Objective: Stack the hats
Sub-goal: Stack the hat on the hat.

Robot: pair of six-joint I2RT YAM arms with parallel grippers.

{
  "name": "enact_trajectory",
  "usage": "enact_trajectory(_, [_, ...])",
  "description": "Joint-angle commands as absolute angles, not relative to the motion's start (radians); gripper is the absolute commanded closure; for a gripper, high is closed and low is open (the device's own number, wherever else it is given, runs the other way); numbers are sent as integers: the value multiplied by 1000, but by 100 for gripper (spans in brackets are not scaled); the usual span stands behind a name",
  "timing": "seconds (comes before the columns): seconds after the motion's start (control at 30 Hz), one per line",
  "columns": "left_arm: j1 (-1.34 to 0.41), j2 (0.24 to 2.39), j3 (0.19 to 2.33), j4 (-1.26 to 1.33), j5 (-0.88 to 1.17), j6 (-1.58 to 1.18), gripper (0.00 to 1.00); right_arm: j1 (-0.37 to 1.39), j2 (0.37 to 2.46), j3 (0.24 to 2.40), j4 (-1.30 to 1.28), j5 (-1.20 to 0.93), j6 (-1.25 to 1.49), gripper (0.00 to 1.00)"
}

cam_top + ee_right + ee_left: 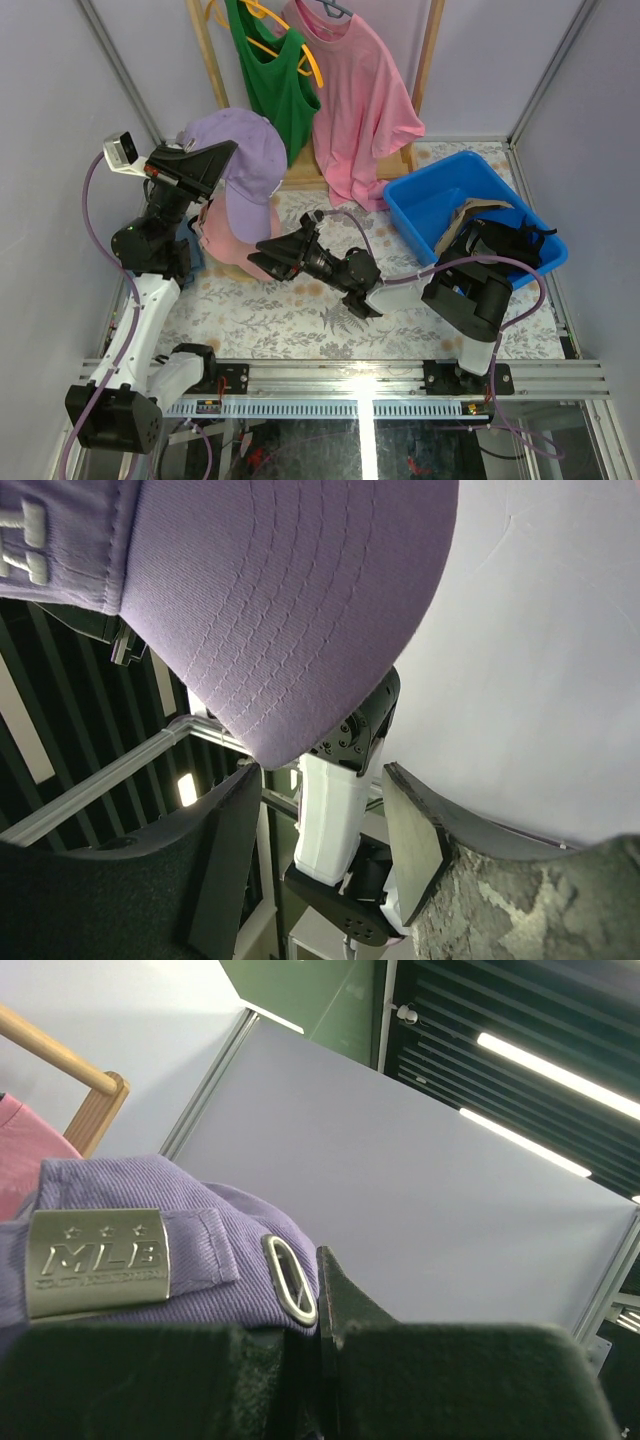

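Left gripper: clamped tight on the lavender cap by its back strap, cap raised.
Right gripper: jaws apart, empty, below its brim.
Pink cap: largely hidden under the lavender one.

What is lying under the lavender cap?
Under the lavender cap, a pink cap lies on the flowered table; only its near part shows. The rest is covered by the lavender cap, but a yellow edge shows beneath the pink one.

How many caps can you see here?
4: lavender cap in the left gripper, pink cap below it, tan cap and black cap in the blue bin; others may be hidden.
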State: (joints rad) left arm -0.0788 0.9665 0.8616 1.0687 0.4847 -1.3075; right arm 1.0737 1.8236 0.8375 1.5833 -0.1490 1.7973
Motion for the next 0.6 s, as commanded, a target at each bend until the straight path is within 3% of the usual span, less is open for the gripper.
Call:
enact_trajectory(0.0, [-85,953,873,1124,469,-1280,100,1085,1779,844,1696,-103,1774,42])
enact_trajectory(0.57, [-84,917,862,1096,488,-1259,100,1053,1746,857,1695,-71,1762,42])
